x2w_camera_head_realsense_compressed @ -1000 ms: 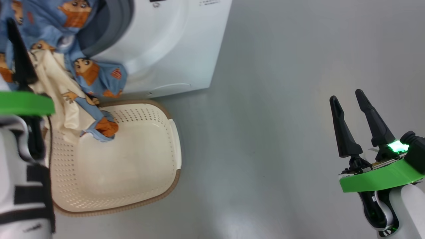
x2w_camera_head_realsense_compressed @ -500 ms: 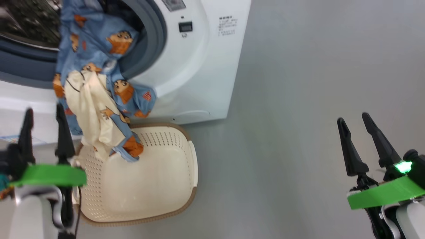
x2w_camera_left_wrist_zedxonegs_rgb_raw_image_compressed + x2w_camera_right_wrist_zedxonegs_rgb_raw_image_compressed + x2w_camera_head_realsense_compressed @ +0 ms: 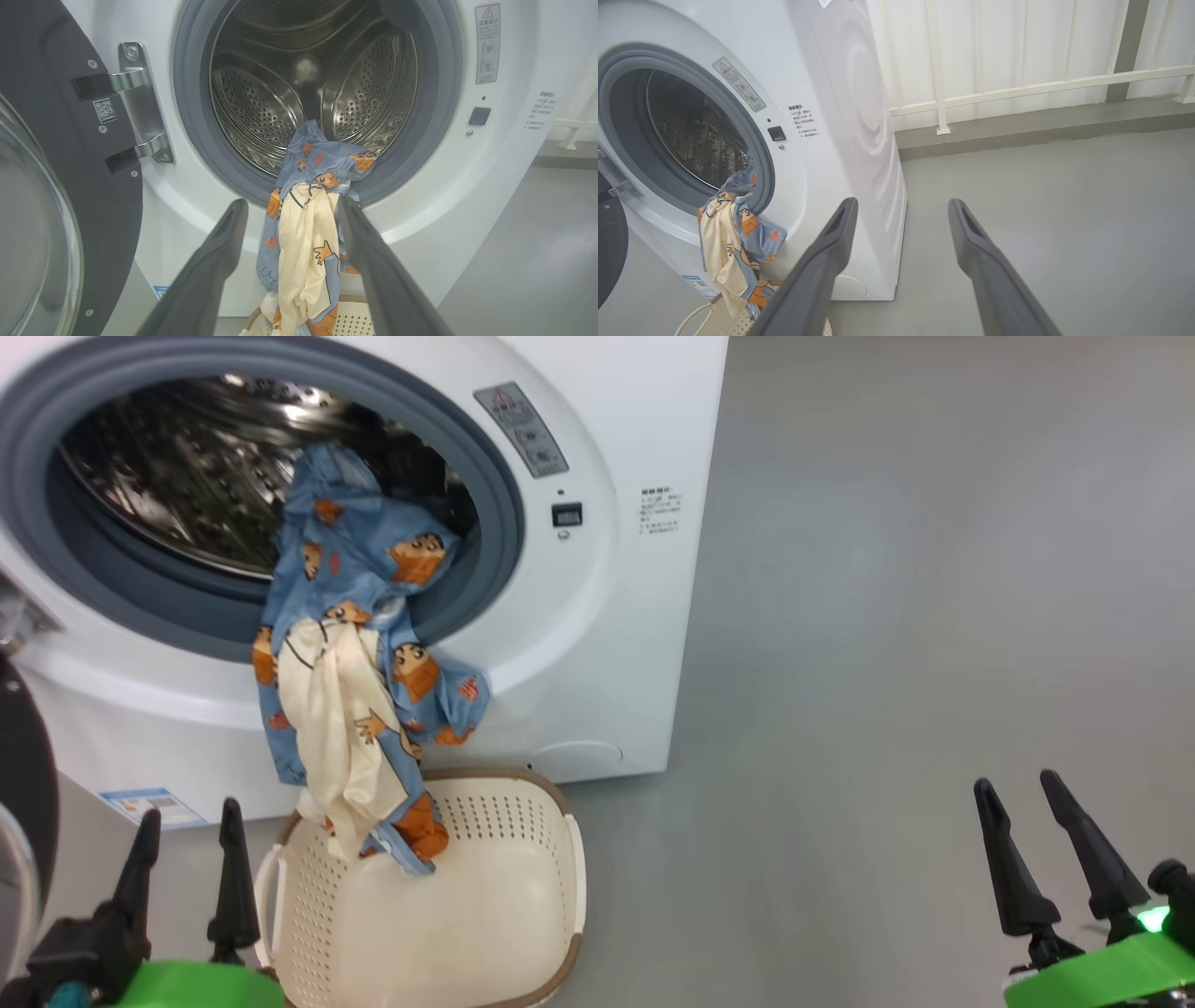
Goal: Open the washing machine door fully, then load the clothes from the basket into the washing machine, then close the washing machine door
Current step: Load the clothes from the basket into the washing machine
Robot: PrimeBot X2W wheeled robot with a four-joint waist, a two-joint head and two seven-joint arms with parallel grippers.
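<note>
Head view shows the clothes (image 3: 359, 644) hanging from the washing machine (image 3: 597, 616) mouth, their tail trailing into the basket (image 3: 523, 933). Soft, light and limp, they likely want pinching at the bunched middle. The left gripper (image 3: 189, 812) and right gripper (image 3: 1016, 781) hold their jaws released, empty.

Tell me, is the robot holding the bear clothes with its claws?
No, nothing is held. The left gripper and right gripper stand open and empty. The light blue bear-printed clothes hang out of the white washing machine into the cream plastic basket.
</note>
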